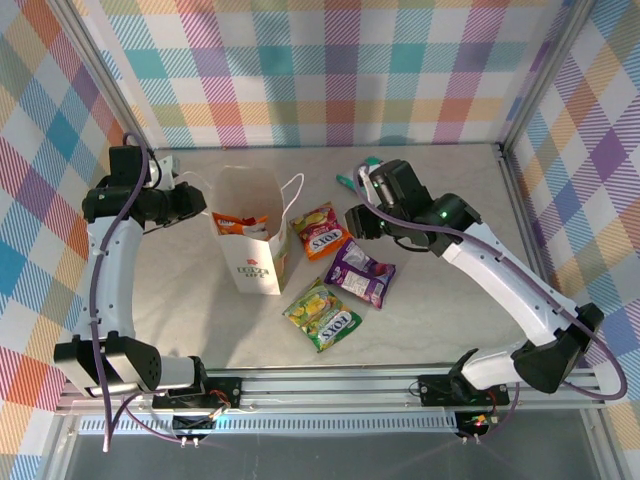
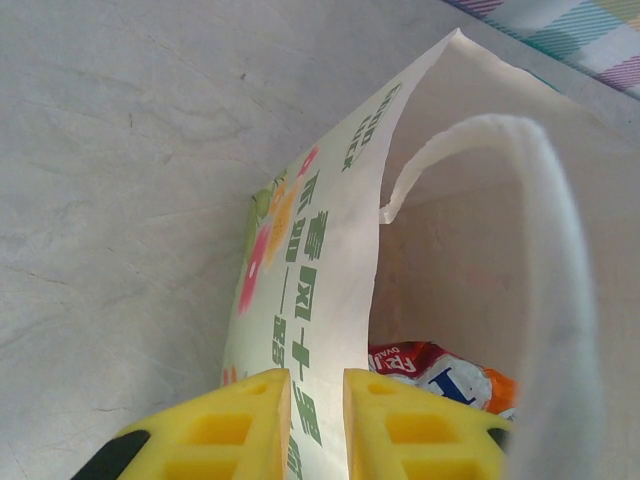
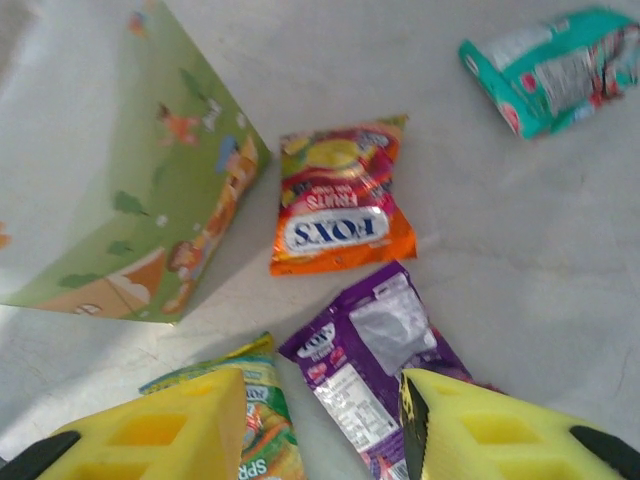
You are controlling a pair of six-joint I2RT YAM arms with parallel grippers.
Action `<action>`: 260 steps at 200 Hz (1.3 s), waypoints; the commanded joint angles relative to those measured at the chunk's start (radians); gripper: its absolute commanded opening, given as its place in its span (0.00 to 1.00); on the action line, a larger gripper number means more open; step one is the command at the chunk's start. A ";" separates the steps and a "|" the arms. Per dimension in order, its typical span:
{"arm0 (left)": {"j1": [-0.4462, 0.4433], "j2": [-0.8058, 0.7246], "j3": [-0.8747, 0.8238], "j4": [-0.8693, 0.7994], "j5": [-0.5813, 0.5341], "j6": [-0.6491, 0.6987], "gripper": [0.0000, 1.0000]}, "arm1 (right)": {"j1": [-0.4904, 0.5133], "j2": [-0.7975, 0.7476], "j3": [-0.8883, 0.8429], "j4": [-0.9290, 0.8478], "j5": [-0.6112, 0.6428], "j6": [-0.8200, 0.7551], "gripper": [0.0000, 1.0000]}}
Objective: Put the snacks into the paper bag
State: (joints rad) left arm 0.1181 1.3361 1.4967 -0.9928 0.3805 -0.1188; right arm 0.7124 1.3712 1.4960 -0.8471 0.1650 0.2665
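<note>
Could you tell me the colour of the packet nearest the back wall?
Teal packet; right wrist view.

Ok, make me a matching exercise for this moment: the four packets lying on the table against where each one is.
Things:
1 orange packet
2 purple packet
3 green-yellow packet
4 teal packet

Places:
A nearest the table's front edge
B nearest its far edge
C beside the paper bag, farther back than the purple one
D framed between the open right fingers in the wrist view, not held

Pairs: 1-C, 2-D, 3-A, 4-B
</note>
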 commanded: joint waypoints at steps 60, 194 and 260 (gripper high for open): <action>-0.007 0.026 0.044 -0.004 0.011 -0.019 0.22 | -0.166 -0.050 -0.243 0.085 -0.193 0.130 0.51; -0.009 0.041 0.033 0.003 0.005 -0.028 0.22 | -0.320 -0.022 -0.468 0.191 -0.326 0.181 0.81; -0.009 0.048 0.024 0.010 -0.002 -0.025 0.22 | -0.364 0.036 -0.540 0.245 -0.402 0.191 0.86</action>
State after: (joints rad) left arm 0.1177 1.3804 1.5135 -0.9916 0.3805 -0.1387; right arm 0.3599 1.3777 0.9794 -0.6415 -0.1806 0.4454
